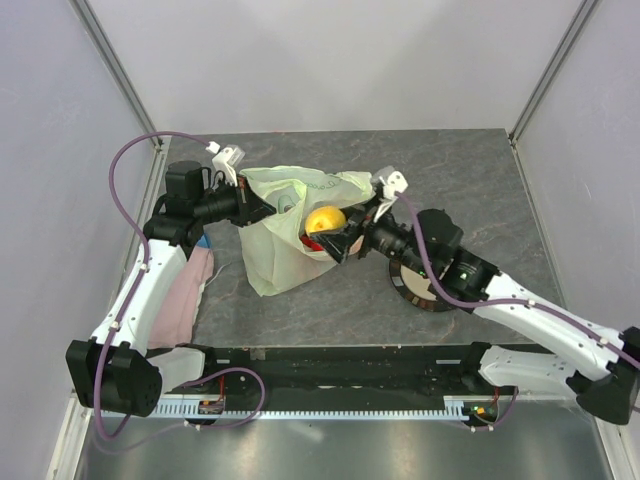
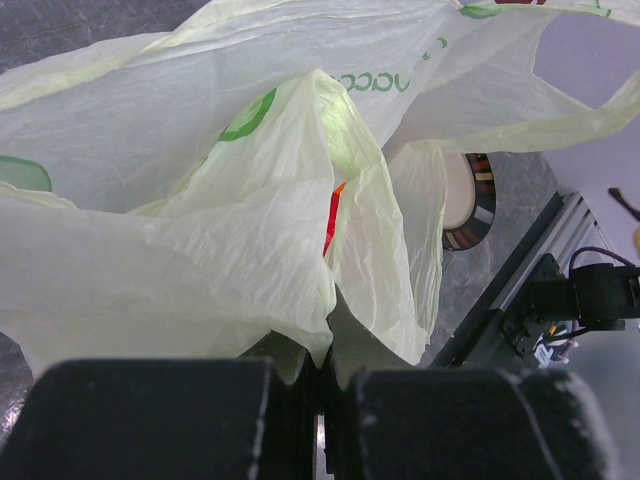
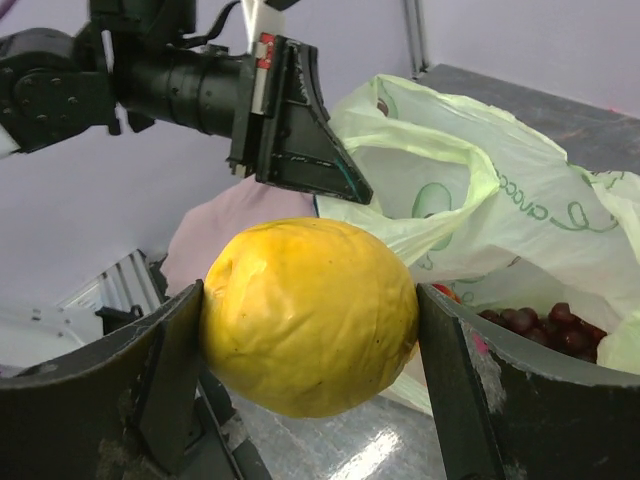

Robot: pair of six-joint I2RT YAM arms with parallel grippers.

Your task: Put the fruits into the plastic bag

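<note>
The pale yellow-green plastic bag (image 1: 285, 225) stands open mid-table; it also fills the left wrist view (image 2: 200, 200). My left gripper (image 1: 262, 207) is shut on the bag's left rim and holds it up. My right gripper (image 1: 335, 232) is shut on the yellow lemon (image 1: 325, 219), held over the bag's mouth; the lemon (image 3: 310, 315) sits between both fingers. Inside the bag lie the dark purple grape bunch (image 3: 535, 325) and something red (image 1: 312, 243). Other fruits are hidden.
The dark-rimmed beige plate (image 1: 412, 285) lies right of the bag, partly under my right arm. The pink cloth (image 1: 185, 295) lies at the left under my left arm. A black rail runs along the near table edge.
</note>
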